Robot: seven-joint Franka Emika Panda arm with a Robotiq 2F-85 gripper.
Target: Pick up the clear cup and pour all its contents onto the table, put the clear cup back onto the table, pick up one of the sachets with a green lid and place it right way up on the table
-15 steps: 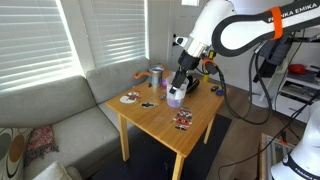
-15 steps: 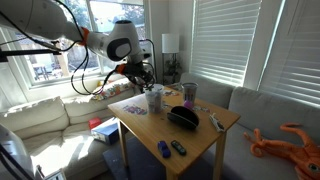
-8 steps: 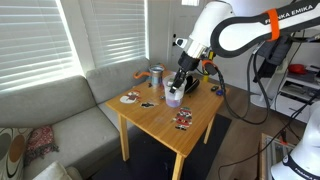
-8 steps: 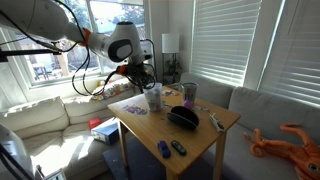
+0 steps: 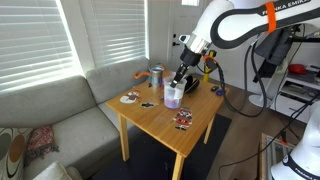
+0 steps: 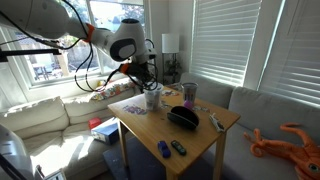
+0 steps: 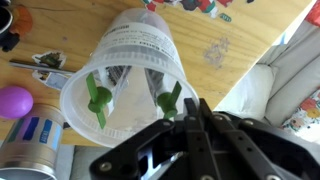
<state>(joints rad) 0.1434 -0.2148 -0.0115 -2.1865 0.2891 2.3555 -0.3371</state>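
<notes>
The clear cup [image 7: 135,60] fills the wrist view, seen through its open mouth. Inside lie its contents, among them two sachets with green lids [image 7: 98,98] [image 7: 170,100]. My gripper [image 7: 197,108] is shut on the cup's near rim, its two fingers pressed together over the thin wall. In both exterior views the gripper [image 5: 180,80] [image 6: 147,83] comes down onto the cup [image 5: 172,95] [image 6: 153,98], which is near the middle of the light-wood table [image 5: 165,128] [image 6: 195,140].
A striped silver container [image 5: 157,77] [image 6: 189,93] stands behind the cup. On the table lie a black glasses case [image 6: 182,117], a purple ball [image 7: 12,100], colourful stickers and two small toy cars. A sofa [image 5: 60,110] borders the table.
The jaws have closed from wide open onto the cup's rim. The cup has stayed in place on the table.
</notes>
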